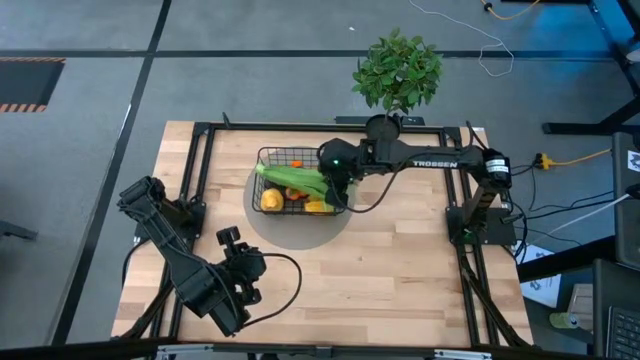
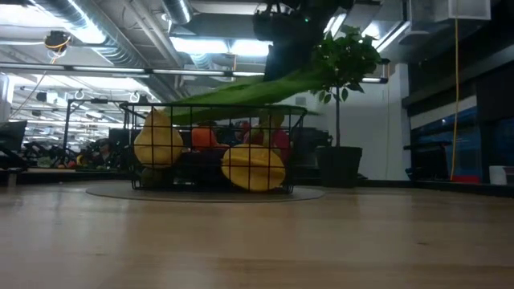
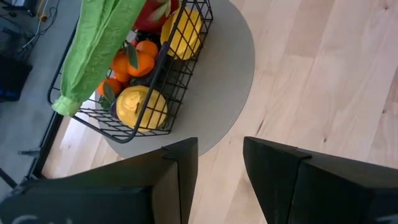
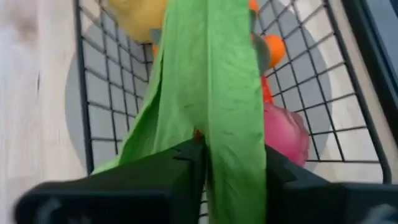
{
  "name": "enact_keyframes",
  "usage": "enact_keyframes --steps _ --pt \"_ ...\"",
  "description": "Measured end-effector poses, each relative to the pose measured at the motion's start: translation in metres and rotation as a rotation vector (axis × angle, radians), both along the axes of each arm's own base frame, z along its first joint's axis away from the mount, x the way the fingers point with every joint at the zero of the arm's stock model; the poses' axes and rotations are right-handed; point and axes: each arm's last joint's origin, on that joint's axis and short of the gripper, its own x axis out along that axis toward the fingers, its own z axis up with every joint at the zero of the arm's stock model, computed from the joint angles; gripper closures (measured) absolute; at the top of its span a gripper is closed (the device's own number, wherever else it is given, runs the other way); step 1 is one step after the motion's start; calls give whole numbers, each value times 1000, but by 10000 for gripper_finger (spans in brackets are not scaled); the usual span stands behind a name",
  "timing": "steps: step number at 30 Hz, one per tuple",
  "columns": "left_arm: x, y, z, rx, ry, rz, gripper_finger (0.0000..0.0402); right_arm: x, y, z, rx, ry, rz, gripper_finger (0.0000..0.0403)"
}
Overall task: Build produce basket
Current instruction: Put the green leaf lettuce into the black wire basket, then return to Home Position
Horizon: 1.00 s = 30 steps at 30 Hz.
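Now we see the right gripper (image 4: 231,171) above the basket (image 1: 275,158), its fingers either side of the long green pods (image 1: 292,179), which lie across the rim; we cannot tell whether they still grip. Our left gripper (image 3: 219,174) waits open, well apart.

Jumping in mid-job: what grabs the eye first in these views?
The long green pods lie across the top of the basket, with the right gripper at their end, fingers on either side of them. Below them the basket holds yellow fruits and small oranges. The left gripper waits open at the table's near left.
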Motion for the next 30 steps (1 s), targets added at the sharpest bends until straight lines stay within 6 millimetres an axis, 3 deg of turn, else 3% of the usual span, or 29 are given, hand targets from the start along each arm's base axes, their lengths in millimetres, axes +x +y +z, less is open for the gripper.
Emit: enact_keyframes --steps 10,17,23,30 --pt "0 0 0 0 0 0 282 -6 -1 -4 41 64 -36 200" --pt "0 0 0 0 1 -1 282 -18 1 -3 73 152 -88 194" --pt "0 0 0 3 -2 0 282 -23 2 43 75 50 -105 213" --pt "0 0 0 12 26 -28 282 -56 21 95 168 202 -155 219"
